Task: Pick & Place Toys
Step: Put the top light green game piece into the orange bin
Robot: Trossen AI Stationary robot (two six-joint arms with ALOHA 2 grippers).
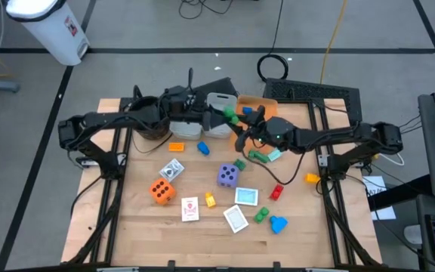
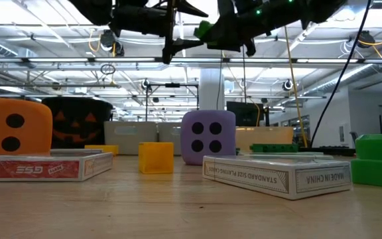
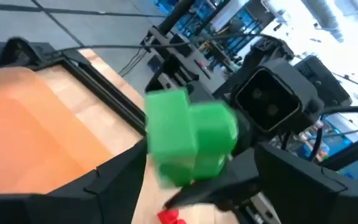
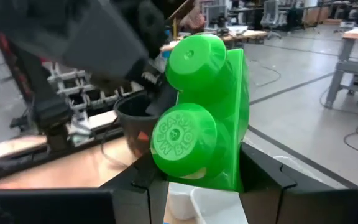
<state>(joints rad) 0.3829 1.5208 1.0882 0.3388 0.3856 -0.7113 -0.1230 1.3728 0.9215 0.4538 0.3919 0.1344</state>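
A green plastic block (image 1: 228, 113) with two round studs hangs in the air over the table's far middle, just in front of the bins. My right gripper (image 4: 197, 180) comes in from the table's right and is shut on it. My left gripper (image 3: 191, 186) faces it from the table's left. It is open, with its fingers standing wide on either side of the block. The other toys lie on the table in front: an orange die (image 1: 162, 190), a purple die (image 1: 228, 176), card packs (image 1: 190, 208) and small coloured blocks. My right gripper pinches the green block's lower part (image 4: 222, 174) between its two fingers. The fingers lie level and come from the table's right side. The block is lifted clear of the table, its studs (image 4: 182, 134) turned sideways.
A grey bin (image 1: 219, 102) and an orange bin (image 1: 257, 106) stand at the far edge, with a black pot (image 1: 153, 127) to their left. Loose blocks (image 1: 261, 156) and cards (image 1: 236, 219) are scattered over the table's middle and near part.
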